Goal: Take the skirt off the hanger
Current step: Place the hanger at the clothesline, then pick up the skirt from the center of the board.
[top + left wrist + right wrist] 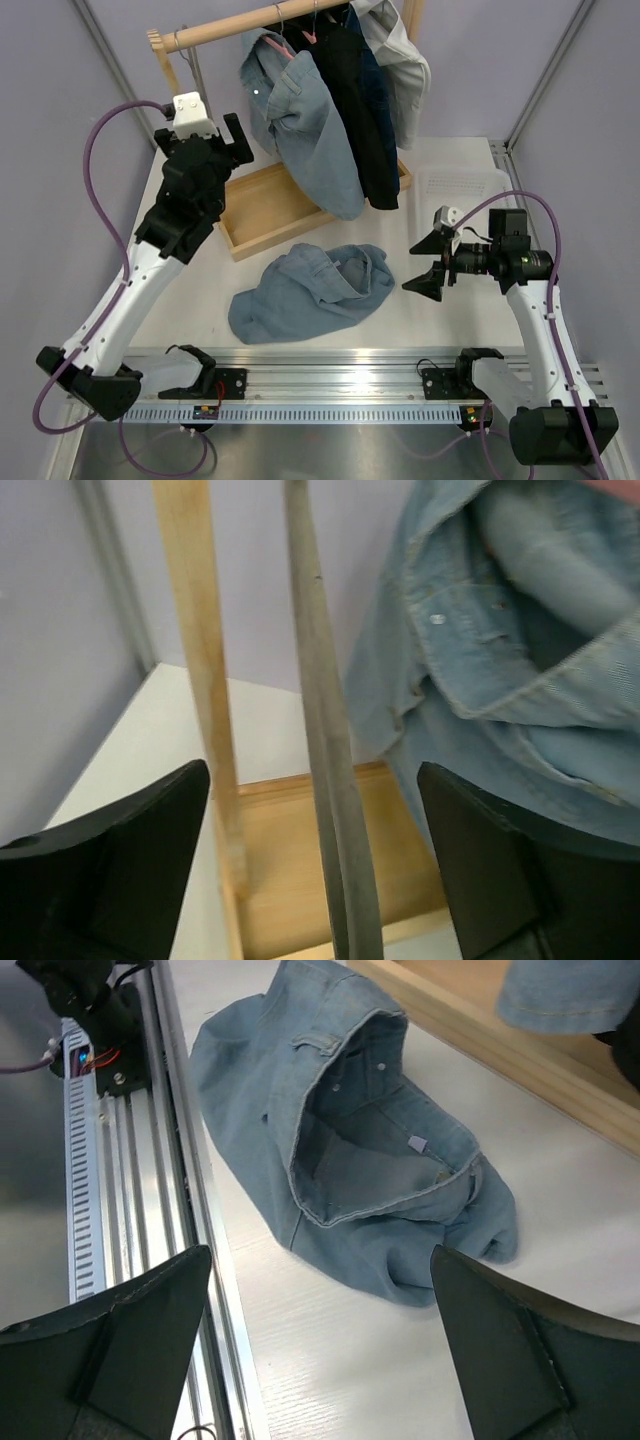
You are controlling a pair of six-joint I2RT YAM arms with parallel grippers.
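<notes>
Skirt (312, 292) is down on the table (460, 330), a crumpled denim heap just in front of the wooden tray (262, 215), waistband gaping open. Right gripper (413, 266) hovers just beside its right edge, jaws spread wide, nothing in them. Left gripper (240, 148) is up high by the rack's post (205, 680), jaws parted too and empty, with a denim shirt (305, 125) hanging close beside it. Dark clothes (365, 120) hang further along the rail (250, 28).
</notes>
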